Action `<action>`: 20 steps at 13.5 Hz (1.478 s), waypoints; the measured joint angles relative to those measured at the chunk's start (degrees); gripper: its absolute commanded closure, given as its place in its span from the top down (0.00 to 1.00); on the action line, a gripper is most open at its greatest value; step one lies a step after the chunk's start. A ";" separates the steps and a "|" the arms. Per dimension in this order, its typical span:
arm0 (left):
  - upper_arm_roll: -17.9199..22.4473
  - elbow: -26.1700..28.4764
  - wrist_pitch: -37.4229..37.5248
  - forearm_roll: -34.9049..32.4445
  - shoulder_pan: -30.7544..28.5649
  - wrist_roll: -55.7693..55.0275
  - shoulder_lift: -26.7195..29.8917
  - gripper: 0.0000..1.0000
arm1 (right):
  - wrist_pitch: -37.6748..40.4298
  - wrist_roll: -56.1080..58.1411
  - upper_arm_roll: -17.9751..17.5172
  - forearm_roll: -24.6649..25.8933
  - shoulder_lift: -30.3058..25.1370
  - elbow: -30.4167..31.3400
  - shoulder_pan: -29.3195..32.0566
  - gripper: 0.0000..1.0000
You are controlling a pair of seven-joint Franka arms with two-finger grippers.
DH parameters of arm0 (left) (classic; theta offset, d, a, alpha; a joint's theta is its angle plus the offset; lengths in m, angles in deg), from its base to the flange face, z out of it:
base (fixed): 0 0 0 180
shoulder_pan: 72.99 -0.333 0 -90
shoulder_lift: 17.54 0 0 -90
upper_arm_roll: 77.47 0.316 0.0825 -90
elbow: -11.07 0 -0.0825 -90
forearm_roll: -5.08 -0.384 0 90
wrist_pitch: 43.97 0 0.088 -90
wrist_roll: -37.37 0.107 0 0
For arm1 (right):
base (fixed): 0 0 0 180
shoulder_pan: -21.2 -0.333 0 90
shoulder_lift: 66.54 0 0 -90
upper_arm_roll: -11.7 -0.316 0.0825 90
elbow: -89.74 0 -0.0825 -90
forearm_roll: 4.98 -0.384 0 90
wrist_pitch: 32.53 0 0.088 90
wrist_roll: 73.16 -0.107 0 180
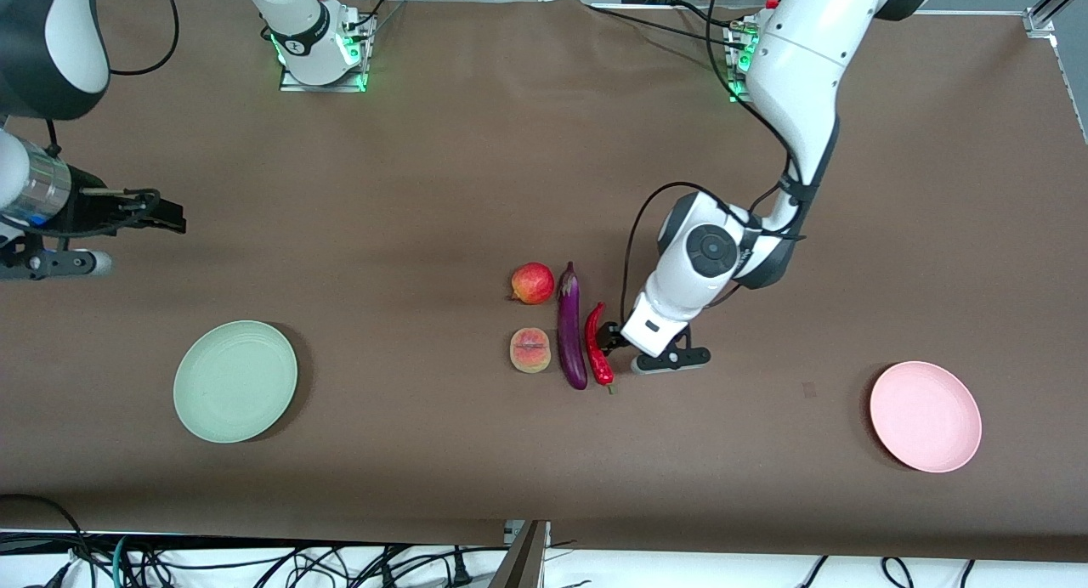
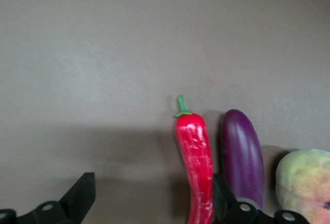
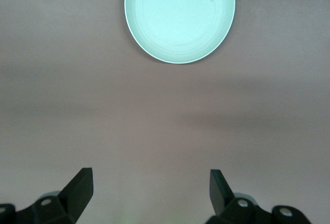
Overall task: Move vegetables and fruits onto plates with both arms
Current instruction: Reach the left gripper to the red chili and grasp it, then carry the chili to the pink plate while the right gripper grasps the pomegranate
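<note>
The red chili pepper (image 1: 597,343) lies beside the purple eggplant (image 1: 571,329) at mid-table. The pomegranate (image 1: 532,283) and the peach (image 1: 530,350) lie on the eggplant's side toward the right arm's end. My left gripper (image 1: 607,338) is low above the table and open. In the left wrist view the chili (image 2: 196,162) lies between its fingers, close against one fingertip (image 2: 221,195), with the eggplant (image 2: 242,152) and peach (image 2: 304,182) just outside; the left gripper (image 2: 152,195) holds nothing. My right gripper (image 1: 170,217) waits open and empty above the table, with the mint green plate (image 1: 235,381) in its wrist view (image 3: 179,17). The pink plate (image 1: 925,415) sits at the left arm's end.
Both plates are empty. The arm bases (image 1: 321,57) with green lights stand along the table's edge farthest from the front camera. Cables (image 1: 255,562) and a camera mount (image 1: 525,554) lie along the edge nearest to it. The brown tabletop (image 1: 425,189) is bare elsewhere.
</note>
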 measured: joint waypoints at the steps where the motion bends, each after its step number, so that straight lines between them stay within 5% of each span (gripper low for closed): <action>1: 0.27 -0.70 -0.52 -0.09 1.08 -0.96 -0.89 0.88 | -0.19 0.13 -0.01 -0.15 0.64 0.00 0.00 1.00; 4: 4.42 -2.53 -1.64 -1.52 5.82 -1.75 -3.47 0.74 | -1.54 -2.50 -0.08 -3.53 2.75 0.01 -0.21 1.00; 8: 6.22 -4.65 -1.95 -2.26 7.94 -2.35 -5.95 0.68 | -6.35 -9.26 -0.47 -7.79 6.57 0.01 -2.28 1.00; 12: 6.33 -4.90 -3.40 -2.78 8.34 -2.94 -6.67 0.02 | -11.43 -20.43 -0.79 -7.95 9.43 0.01 -10.13 1.00; 18: 8.08 -6.34 -3.12 -3.03 8.31 -2.55 -6.41 0.00 | -20.52 -31.81 -0.85 -7.95 14.98 0.01 -18.40 1.00; 20: 10.26 -7.38 2.92 -3.09 8.15 0.65 -4.34 0.00 | -22.73 -34.69 -0.83 -7.95 16.45 -0.02 -19.89 1.00</action>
